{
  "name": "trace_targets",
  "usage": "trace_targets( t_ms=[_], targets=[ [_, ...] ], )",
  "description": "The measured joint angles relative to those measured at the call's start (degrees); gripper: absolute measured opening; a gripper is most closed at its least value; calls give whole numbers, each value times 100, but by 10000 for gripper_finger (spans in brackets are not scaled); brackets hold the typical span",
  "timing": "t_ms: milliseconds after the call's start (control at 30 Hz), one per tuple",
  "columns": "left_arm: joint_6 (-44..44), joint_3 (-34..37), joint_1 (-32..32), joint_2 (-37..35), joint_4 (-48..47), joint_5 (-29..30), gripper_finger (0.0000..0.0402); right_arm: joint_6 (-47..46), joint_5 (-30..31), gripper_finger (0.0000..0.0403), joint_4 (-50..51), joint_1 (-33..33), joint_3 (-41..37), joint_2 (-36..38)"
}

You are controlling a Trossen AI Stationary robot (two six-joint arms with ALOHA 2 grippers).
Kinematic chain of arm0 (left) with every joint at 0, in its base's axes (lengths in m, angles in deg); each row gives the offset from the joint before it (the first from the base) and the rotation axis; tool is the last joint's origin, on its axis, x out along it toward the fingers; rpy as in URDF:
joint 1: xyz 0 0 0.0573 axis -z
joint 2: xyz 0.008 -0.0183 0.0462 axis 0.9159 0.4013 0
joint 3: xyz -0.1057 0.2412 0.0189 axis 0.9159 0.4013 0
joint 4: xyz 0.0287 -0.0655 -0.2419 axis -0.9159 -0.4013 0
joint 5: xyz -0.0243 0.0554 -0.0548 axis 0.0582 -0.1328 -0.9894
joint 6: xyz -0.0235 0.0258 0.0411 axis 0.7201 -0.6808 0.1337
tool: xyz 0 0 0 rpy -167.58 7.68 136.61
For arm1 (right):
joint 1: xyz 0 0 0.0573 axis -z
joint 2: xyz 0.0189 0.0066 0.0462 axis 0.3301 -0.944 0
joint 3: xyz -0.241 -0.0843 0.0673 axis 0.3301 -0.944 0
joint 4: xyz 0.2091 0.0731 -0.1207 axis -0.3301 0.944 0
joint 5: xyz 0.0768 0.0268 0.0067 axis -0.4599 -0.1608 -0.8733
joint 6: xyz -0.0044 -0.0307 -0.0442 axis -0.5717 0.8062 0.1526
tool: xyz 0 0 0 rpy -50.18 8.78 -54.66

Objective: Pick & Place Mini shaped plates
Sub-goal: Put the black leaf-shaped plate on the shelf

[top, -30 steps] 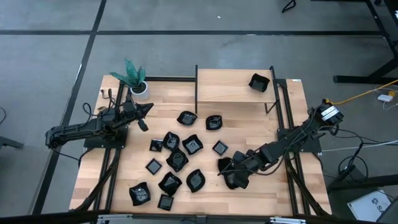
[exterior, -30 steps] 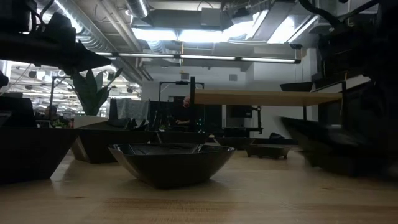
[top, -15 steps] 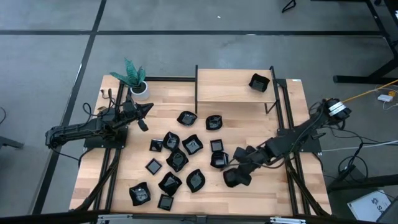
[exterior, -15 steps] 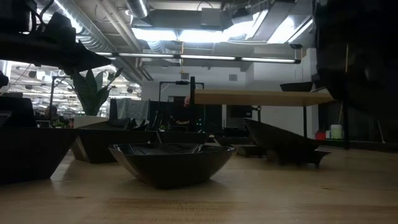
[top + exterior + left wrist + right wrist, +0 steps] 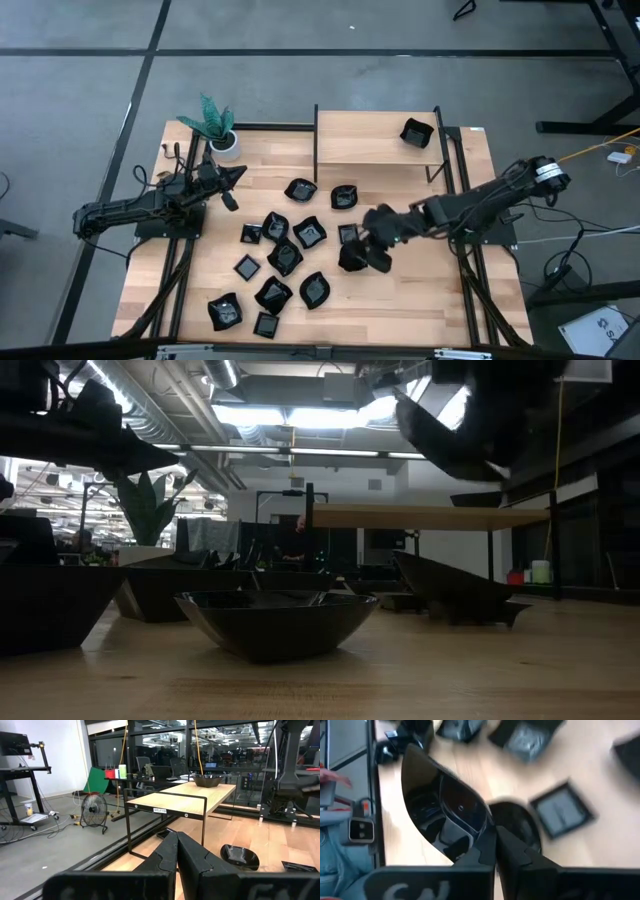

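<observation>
The right hand (image 5: pixel 372 238) is clamped on the rim of a leaf-shaped plate (image 5: pixel 447 812), whose glossy bowl juts out past the fingertips with its long axis running across the line of the fingers. The high view shows this hand near the middle of the counter (image 5: pixel 430 290), and the low view shows the held plate well clear of the wood.

Directly below the hand lie a rounded plate (image 5: pixel 517 826) and a square plate (image 5: pixel 561 813), the nearest of the loose scatter of mini shaped plates (image 5: pixel 285 258) that spreads away from it toward the left arm.

Beyond the hand, at the counter's back edge, stands a raised wooden shelf (image 5: pixel 370 140), carrying a single black dish (image 5: pixel 416 132) at its right end; the rest of its top is bare. The carry most likely turns on that relation: the shelf lies up and away from the held plate, and the right arm is much the nearer to it.

The left hand (image 5: pixel 235 175) waits farthest off, fingers pressed together on nothing, beside a potted plant (image 5: pixel 222 135).
</observation>
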Motion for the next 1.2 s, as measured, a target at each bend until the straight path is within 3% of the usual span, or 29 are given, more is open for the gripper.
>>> trace_targets(
  t_ms=[500,867,1200],
  targets=[
    [0,0,0,0,-4,0,4,1856,1182,7,91,1440,1227,2],
    [0,-2,0,0,-7,0,4,2189,1154,7,92,3026,1533,2],
    [0,-2,0,0,-7,0,4,1290,518,7,96,4207,1533,2]
  ],
)
